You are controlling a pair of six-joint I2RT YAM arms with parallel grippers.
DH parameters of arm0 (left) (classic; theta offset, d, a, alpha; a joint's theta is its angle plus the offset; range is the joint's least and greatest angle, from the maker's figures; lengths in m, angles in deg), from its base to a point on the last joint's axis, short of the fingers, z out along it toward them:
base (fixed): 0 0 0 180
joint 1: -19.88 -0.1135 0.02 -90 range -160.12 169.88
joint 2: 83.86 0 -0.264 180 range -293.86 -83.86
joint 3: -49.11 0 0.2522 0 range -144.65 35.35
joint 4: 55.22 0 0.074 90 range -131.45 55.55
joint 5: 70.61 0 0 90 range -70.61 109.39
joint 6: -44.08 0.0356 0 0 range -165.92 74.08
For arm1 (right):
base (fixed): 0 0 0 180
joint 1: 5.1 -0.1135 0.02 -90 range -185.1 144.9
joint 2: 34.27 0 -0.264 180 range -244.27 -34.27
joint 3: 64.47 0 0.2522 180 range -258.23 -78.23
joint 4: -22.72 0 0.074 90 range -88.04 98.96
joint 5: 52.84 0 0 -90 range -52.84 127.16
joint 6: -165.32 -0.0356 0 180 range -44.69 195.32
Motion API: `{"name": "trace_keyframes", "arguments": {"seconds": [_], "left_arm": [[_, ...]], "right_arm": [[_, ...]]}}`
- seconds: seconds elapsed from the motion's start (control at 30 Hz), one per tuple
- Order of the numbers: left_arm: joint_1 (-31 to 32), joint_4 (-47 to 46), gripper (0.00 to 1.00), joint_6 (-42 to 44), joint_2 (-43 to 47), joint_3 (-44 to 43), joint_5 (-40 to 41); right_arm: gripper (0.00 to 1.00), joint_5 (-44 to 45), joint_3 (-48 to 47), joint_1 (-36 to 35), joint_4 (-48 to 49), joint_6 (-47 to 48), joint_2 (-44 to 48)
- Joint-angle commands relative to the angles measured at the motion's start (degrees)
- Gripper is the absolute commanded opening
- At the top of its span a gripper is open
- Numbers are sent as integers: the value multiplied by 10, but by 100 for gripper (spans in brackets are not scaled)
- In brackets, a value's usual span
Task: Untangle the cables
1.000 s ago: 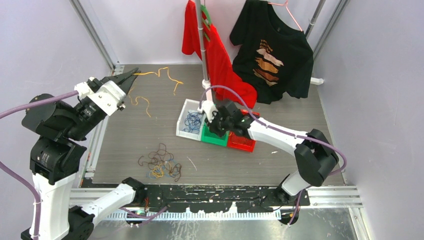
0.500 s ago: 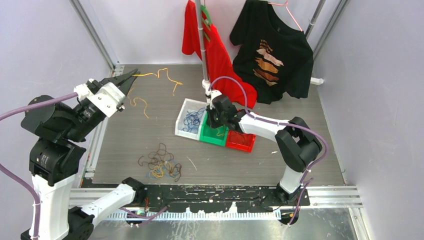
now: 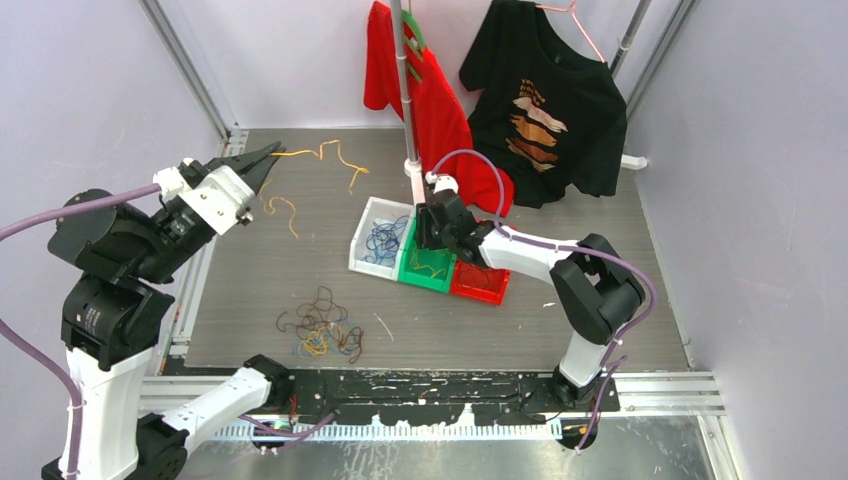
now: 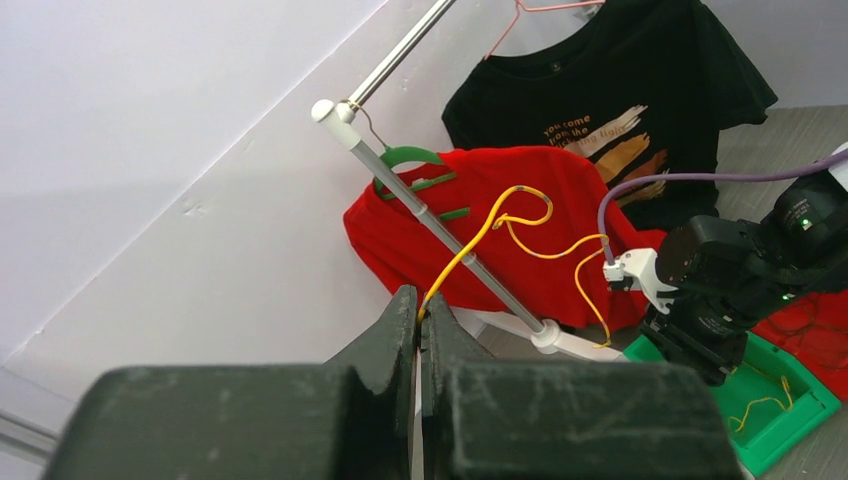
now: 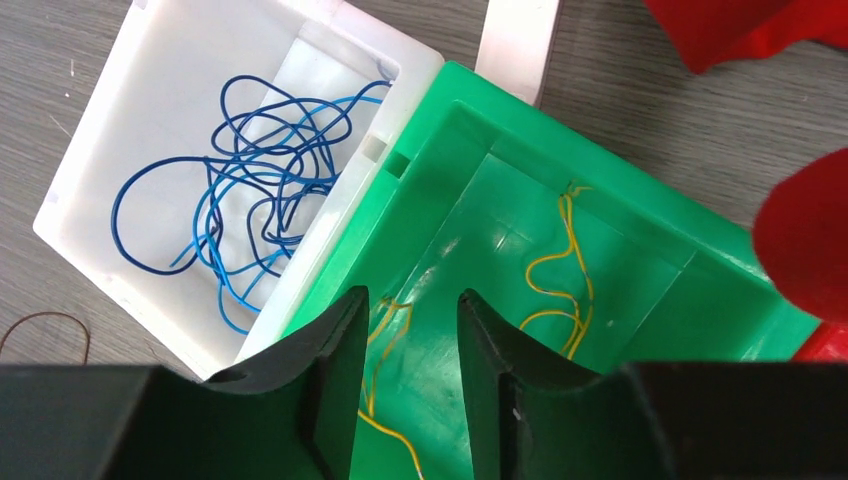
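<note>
Grey table: left gripper pinched on a raised yellow cable. The right gripper has fingers parted, empty, above green bin with yellow cables; blue cables in white bin; tangle near front.

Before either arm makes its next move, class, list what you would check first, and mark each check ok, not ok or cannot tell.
1. Grip: left gripper shut on the yellow cable: ok.
2. Knots: that cable crosses itself once, so free of knots: cannot tell.
3. Position: right gripper open above the green bin: ok.
4. Sorting: yellow strands lie inside the green bin: ok.
5. Sorting: only blue cables in the white bin: ok.
6. Finished: mixed tangle unsorted: not ok.
</note>
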Motion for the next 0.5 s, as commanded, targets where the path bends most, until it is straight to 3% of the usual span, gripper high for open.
{"name": "trace_keyframes", "arguments": {"seconds": [0.0, 0.2, 0.47], "left_arm": [[1, -5, 1, -27, -5, 11, -18], [1, -46, 0, -93, -24, 39, -48], [1, -182, 0, -258, -111, 57, -125]], "right_arm": [[45, 13, -25, -1, 24, -9, 37], [49, 5, -15, 5, 21, -3, 86], [51, 12, 33, 25, 12, -10, 208]]}}
